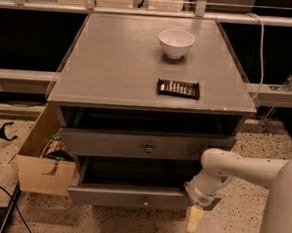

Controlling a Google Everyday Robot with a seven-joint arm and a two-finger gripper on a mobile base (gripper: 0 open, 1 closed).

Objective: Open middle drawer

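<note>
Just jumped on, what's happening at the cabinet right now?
The arm is working at the grey cabinet. Its gripper hangs low by the right end of the middle drawer, pointing at the floor, away from the knob. That drawer front stands pulled out, its dark inside showing. A white bowl and a dark snack bar sit on top.

Surface (115, 61): open in the middle; bowl (176, 42) at back, dark wrapped bar (178, 88) near front edge.
Left side: blocked by cardboard box (44, 174).
Front right: taken by gripper (194, 219), low beside lower drawer front (125, 197).
</note>
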